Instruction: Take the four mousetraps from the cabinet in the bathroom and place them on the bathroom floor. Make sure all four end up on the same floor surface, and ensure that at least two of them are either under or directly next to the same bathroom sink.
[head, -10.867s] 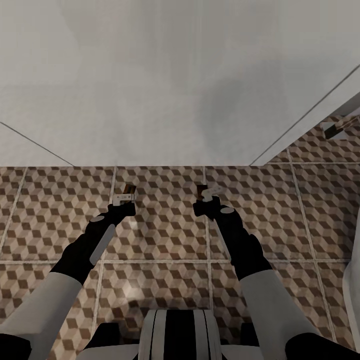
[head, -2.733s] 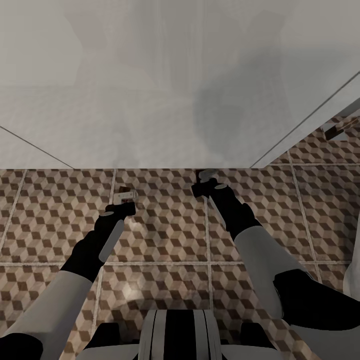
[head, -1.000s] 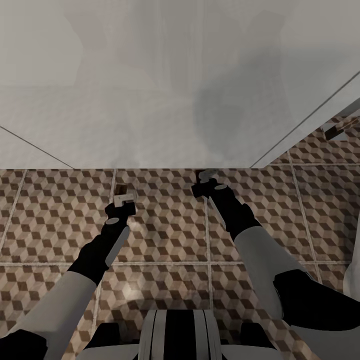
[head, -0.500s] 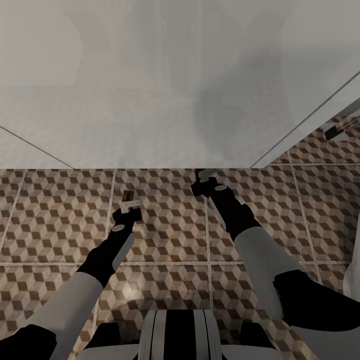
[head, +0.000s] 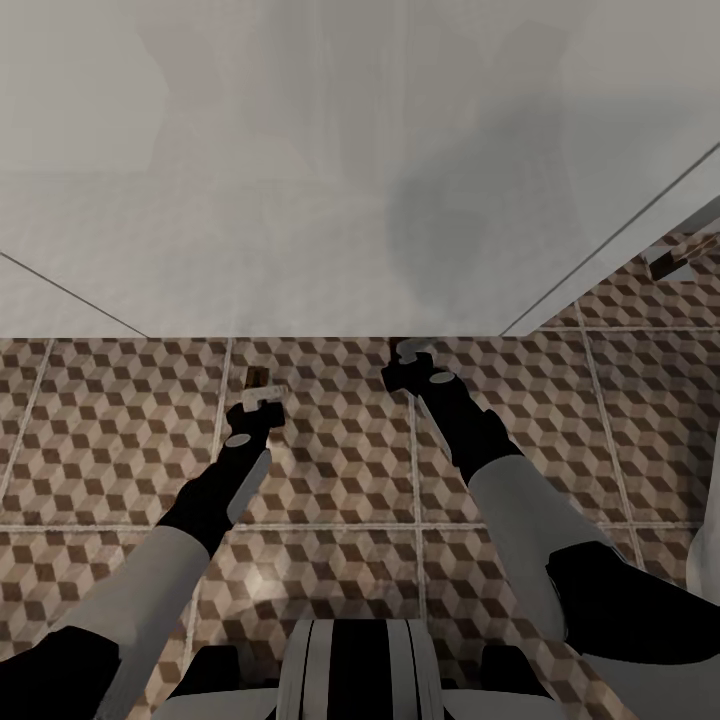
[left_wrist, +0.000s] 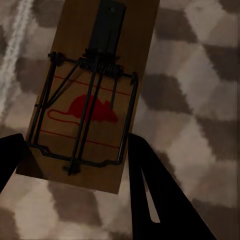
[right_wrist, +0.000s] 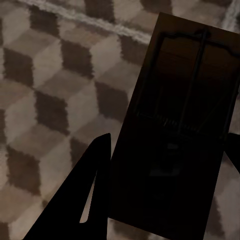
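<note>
My left gripper (head: 260, 398) is shut on a mousetrap (head: 258, 378), a brown wooden board with a dark wire spring and a red mouse print (left_wrist: 95, 75), held low over the bathroom floor (head: 330, 460). Black fingers (left_wrist: 150, 190) flank the board's near end. Further forward, my right gripper (head: 410, 352) sits at the shadowed edge under the white bathroom sink unit (head: 350, 200). It is shut on a second mousetrap (right_wrist: 185, 100), which looks dark in the shade just above the tiles. The cabinet is out of view.
A small brown board, apparently another mousetrap (head: 670, 262), lies on the tiles at the far right beyond the sink unit's corner. A white fixture edge (head: 708, 540) shows at the right border. My own base (head: 355, 670) is at the bottom.
My left arm has swung slightly to the right, keeping its mousetrap in about the same place. The right arm has stayed still over the last seconds.
</note>
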